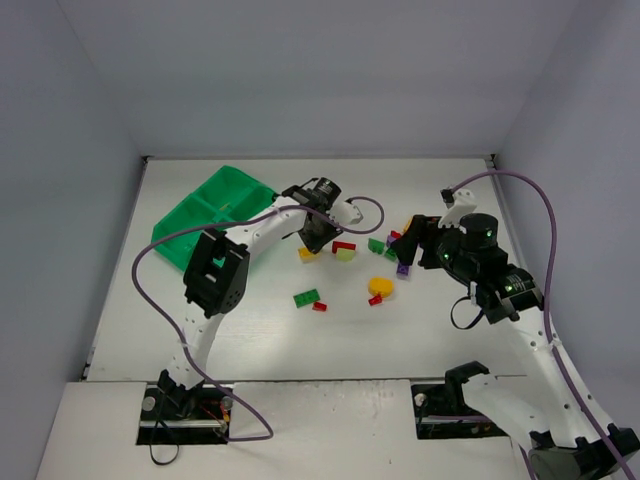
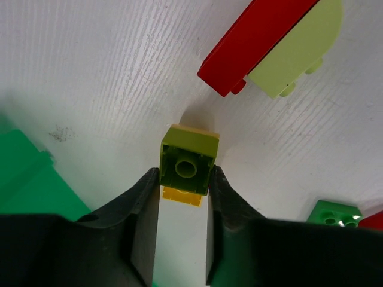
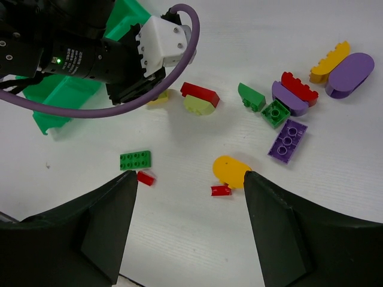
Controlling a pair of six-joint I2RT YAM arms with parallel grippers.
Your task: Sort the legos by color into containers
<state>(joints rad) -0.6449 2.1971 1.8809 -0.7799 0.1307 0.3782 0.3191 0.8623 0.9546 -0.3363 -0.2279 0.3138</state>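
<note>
The left claw (image 2: 184, 179) is closed on a lime brick (image 2: 189, 161) at lower centre of the left wrist view, its fingers (image 2: 143, 203) pressed to either side. A yellow brick (image 2: 182, 196) shows at the lime one's top and bottom edges; whether they are joined I cannot tell. A red brick (image 2: 257, 42) and a pale piece (image 2: 299, 54) lie touching at upper right on the white bench (image 2: 108, 72). In the top view the tray (image 1: 215, 195) sits upper left, near that claw. The right claw (image 3: 190, 179) hangs open over loose legos (image 3: 287, 140) at mid-frame.
</note>
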